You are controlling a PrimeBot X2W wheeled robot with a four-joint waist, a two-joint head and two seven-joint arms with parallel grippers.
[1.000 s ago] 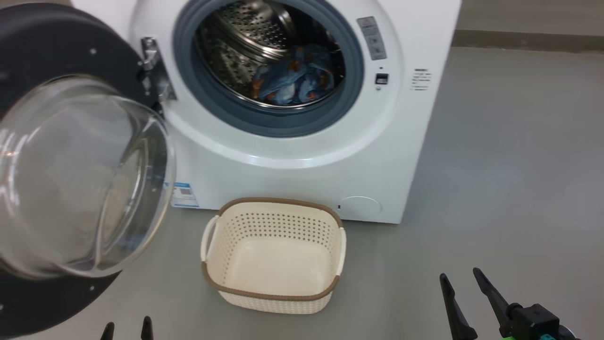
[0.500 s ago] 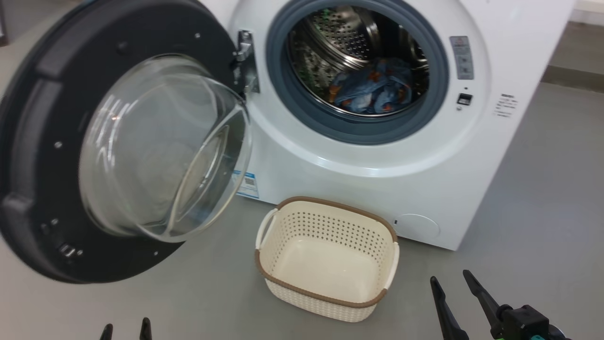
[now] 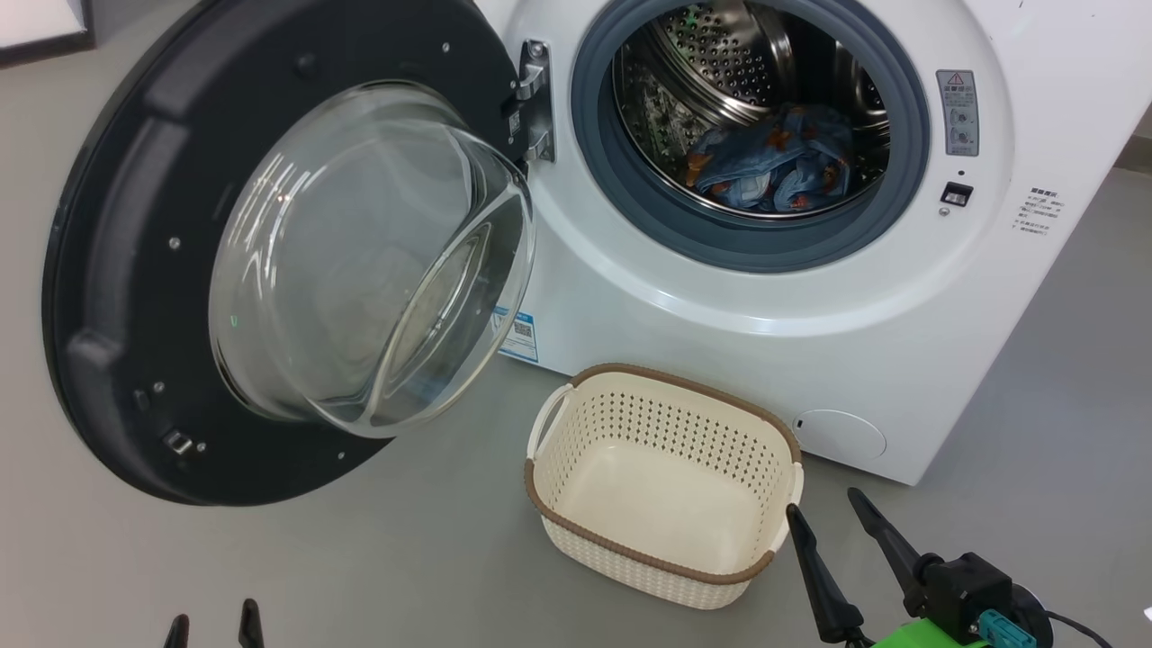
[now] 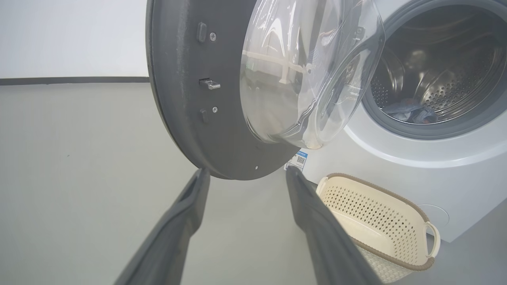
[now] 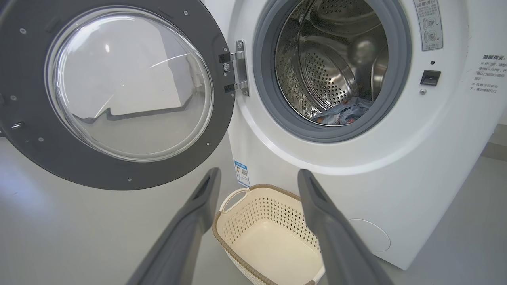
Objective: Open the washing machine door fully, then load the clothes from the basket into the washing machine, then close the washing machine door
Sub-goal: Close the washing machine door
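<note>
On the washing machine [image 5: 396, 178]: grey warning-triangle label [image 3: 957, 112]; Chinese print [image 5: 488, 75]; blue QR-code sticker [image 5: 241, 173]; wording too small to read.

The right gripper [image 3: 823, 501] has tapered dark fingers [image 3: 814, 567], a black block [image 3: 967, 585], green housing [image 3: 927, 635], teal connector [image 3: 999, 627], perhaps a cable [image 3: 1075, 624].

The washing machine [image 3: 720, 360] is finished in white, with a grey gasket [image 3: 765, 245]. The washing machine door [image 3: 117, 270] is rimmed in black around clear glass. The clothes [image 3: 774, 166] are printed blue with orange-brown figures. The basket [image 3: 666, 423] is coloured cream-white, brown-edged.
</note>
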